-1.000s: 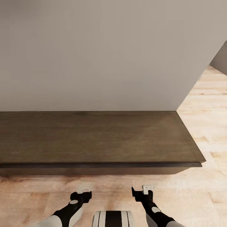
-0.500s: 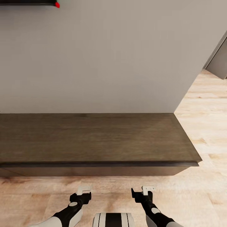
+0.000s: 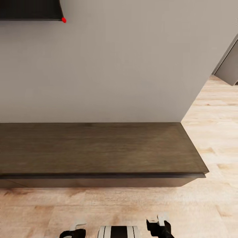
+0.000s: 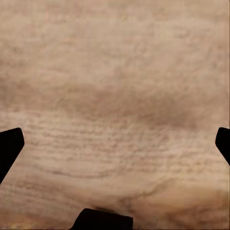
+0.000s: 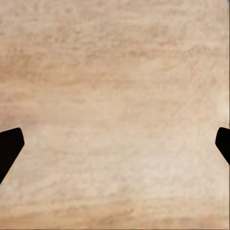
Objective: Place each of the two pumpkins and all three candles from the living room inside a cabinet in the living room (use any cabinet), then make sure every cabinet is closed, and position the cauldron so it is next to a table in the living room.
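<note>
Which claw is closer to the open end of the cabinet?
The right claw. The cabinet ends at the robot's right, where bare wood floor begins; the left claw faces its middle stretch.

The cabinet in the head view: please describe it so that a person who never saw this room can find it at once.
Look at the plain grey wall straight ahead. Along its foot, on the light wood floor, stands the cabinet: a long, low, dark-brown wooden unit whose right end reaches the wall's corner. Unlike the black screen mounted high on the wall, it sits at floor level and shows a wide, flat, bare top.
</note>
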Tool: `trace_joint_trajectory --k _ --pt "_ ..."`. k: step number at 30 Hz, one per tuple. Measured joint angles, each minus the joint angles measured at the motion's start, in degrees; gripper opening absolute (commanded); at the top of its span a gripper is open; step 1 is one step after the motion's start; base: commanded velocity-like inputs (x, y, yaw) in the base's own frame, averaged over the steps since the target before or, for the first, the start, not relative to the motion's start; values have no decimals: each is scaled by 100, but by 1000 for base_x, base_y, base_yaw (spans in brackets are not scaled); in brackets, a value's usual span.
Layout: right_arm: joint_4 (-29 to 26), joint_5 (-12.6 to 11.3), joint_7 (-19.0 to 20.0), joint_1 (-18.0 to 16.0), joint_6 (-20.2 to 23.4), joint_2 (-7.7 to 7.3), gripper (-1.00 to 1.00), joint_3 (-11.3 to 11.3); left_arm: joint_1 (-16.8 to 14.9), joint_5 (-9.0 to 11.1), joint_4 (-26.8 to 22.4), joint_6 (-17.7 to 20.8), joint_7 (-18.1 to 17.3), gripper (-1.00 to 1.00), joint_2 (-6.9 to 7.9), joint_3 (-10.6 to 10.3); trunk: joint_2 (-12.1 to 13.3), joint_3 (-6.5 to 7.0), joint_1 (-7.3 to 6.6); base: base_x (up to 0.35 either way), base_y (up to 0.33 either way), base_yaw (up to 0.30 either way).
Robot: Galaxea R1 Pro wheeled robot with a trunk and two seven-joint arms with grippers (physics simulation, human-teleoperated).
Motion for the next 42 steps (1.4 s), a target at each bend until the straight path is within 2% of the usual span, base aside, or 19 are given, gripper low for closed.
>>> trace_joint_trajectory --k 3,8,13,19,32,42 --pt "40 18 -9 303 -3 -99 100 1 203 1 3 -5 -44 100 -2 -1 120 54 -66 0 0 0" --pt "45 20 -12 535 -4 -230 100 9 275 0 4 -5 -55 100 -2 -2 321 144 -176 0 0 0" --pt "58 21 -12 683 -4 -275 100 11 316 0 12 0 -56 100 -2 -2 521 234 -286 0 0 0" --pt "57 30 -10 756 -4 -328 100 12 339 0 14 3 -56 100 -3 -2 762 342 -417 0 0 0" --pt "77 31 -12 772 5 -343 100 12 348 0 21 11 -58 100 -3 -2 1283 575 -703 0 0 0" --pt "133 15 -12 987 -3 -418 100 12 449 0 57 20 -65 100 -7 -2 1685 754 -922 0 0 0"
